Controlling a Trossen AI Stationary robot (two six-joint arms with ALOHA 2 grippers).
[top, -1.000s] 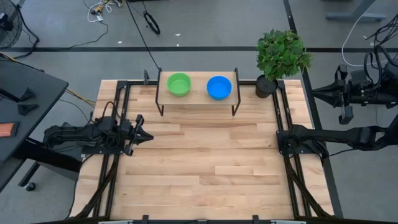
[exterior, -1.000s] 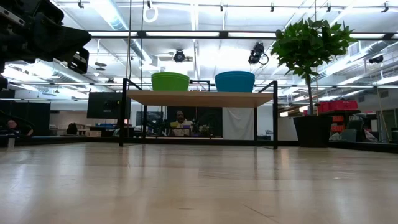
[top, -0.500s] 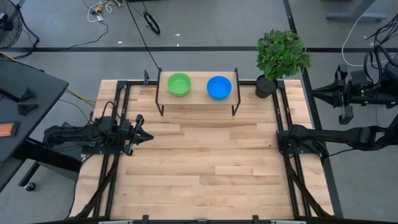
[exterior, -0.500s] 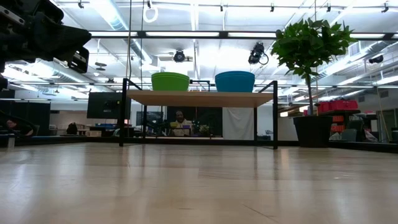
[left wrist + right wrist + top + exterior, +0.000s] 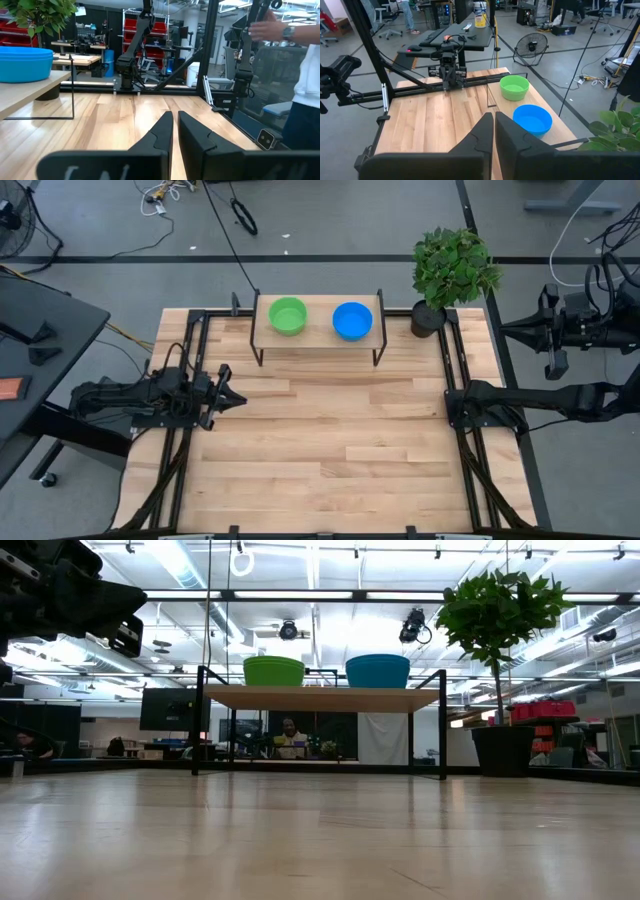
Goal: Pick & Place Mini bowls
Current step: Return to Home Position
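Observation:
A green mini bowl point(image 5: 288, 315) and a blue mini bowl point(image 5: 352, 320) rest on their bases side by side on a small raised wooden shelf point(image 5: 318, 332) at the table's far edge. They also show in the low view, the green bowl point(image 5: 273, 670) left of the blue bowl point(image 5: 377, 670). My left gripper point(image 5: 238, 400) lies level near the table's left edge, pointing right, shut and with nothing in it point(image 5: 175, 125). My right gripper point(image 5: 449, 404) hangs high over the table's right edge, shut and holding nothing point(image 5: 494, 125). From there it looks down on the green bowl point(image 5: 515, 86) and the blue bowl point(image 5: 532, 119).
A potted green plant point(image 5: 455, 265) stands at the far right corner beside the shelf. Black rails point(image 5: 190, 380) run along the table's left and right sides. A person's hand point(image 5: 265, 30) shows beyond the table's near side. Bare wood point(image 5: 340, 440) fills the table's middle and near part.

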